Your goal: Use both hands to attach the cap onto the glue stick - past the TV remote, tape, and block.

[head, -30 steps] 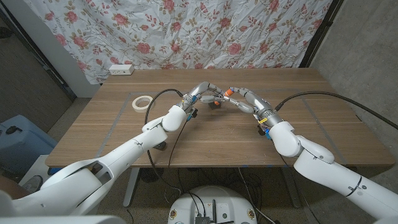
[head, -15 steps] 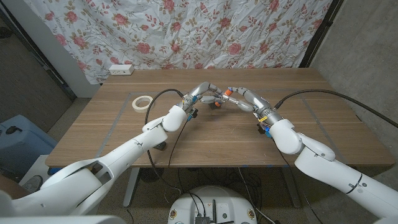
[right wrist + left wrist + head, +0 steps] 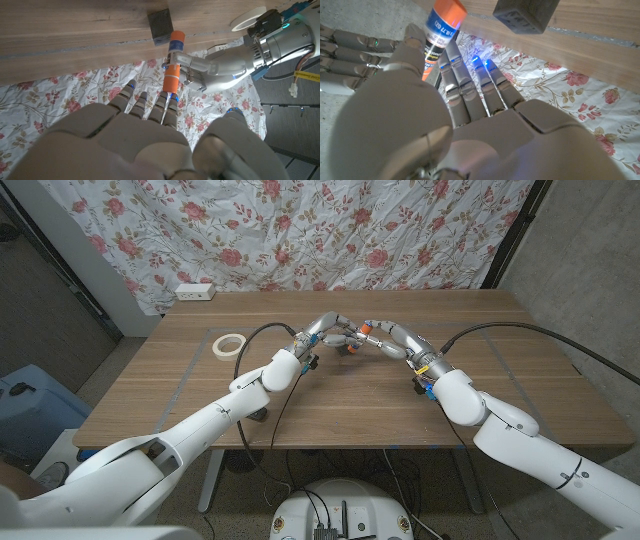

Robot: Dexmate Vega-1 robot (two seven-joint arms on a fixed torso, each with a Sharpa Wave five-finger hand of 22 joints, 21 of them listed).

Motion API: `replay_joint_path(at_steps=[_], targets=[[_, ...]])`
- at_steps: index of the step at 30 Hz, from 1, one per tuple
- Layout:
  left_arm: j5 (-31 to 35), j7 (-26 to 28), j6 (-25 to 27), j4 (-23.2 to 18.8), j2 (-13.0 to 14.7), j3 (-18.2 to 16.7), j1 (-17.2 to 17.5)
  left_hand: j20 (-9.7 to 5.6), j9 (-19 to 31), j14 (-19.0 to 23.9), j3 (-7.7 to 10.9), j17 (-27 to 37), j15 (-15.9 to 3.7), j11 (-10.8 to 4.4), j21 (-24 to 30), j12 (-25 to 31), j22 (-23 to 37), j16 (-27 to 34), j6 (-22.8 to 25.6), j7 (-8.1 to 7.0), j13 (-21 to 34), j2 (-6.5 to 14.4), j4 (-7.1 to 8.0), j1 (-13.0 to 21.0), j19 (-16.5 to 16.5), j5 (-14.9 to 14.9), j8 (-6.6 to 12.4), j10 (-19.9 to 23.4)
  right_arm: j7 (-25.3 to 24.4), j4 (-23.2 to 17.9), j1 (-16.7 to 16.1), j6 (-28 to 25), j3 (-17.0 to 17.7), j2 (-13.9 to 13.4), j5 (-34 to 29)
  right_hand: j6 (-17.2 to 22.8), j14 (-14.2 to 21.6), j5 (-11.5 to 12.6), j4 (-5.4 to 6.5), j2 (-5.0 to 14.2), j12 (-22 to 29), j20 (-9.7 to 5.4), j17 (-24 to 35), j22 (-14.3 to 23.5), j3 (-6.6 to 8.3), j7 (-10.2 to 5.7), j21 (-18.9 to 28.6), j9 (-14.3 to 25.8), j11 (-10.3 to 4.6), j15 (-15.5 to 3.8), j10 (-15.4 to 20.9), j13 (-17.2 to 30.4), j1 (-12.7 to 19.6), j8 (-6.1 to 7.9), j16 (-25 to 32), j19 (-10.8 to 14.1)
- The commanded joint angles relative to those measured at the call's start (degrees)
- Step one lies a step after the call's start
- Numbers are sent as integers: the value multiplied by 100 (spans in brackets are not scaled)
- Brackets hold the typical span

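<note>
Both hands meet above the table's far middle. My left hand [image 3: 335,330] grips the glue stick [image 3: 174,55] around its labelled body, its orange end [image 3: 447,11] pointing at the table. My right hand [image 3: 387,336] reaches in from the other side, and its fingertips [image 3: 167,100] are open beside the long orange cap [image 3: 170,80], which stands in line against the stick's other end. I cannot tell whether the cap is fully seated. In the left wrist view the right hand [image 3: 350,47] lies right beside the stick.
A dark block [image 3: 161,22] sits on the wooden table [image 3: 330,395] just under the hands. A roll of white tape [image 3: 229,343] lies at the left. A white power strip [image 3: 195,291] lies at the far left edge, before a flowered curtain.
The right hand has edged very slightly toward the left hand. The left grip holds as before, and the right hand stays open.
</note>
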Motion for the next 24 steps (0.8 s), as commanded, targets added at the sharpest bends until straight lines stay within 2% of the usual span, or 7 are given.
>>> replay_joint_path(at_steps=[1, 24], targets=[[19, 13, 42, -44, 16, 3, -4, -52, 140, 60, 147, 18, -902, -422, 12, 20, 27, 22, 267, -139, 30, 459, 175, 468, -3, 34, 174, 510, 11, 16, 18, -45, -26, 0, 16, 70, 53, -9, -19, 18, 56, 23, 8, 30, -23, -2, 23, 28, -22, -23, 128, 38, -49, 22, 48, 57], [-4, -30, 32, 39, 0, 25, -51, -67, 145, 83, 110, 25, -890, -402, 13, 5, 28, 19, 283, -140, 30, 452, 194, 496, -6, 23, 178, 516, -138, 66, 1, -46, 95, 16, 109, 32, 95, -8, -53, 48, -5, 64, -3, 30, -15, -14, 26, 30, 43, -13, 67, 43, -56, -37, 53, 98]])
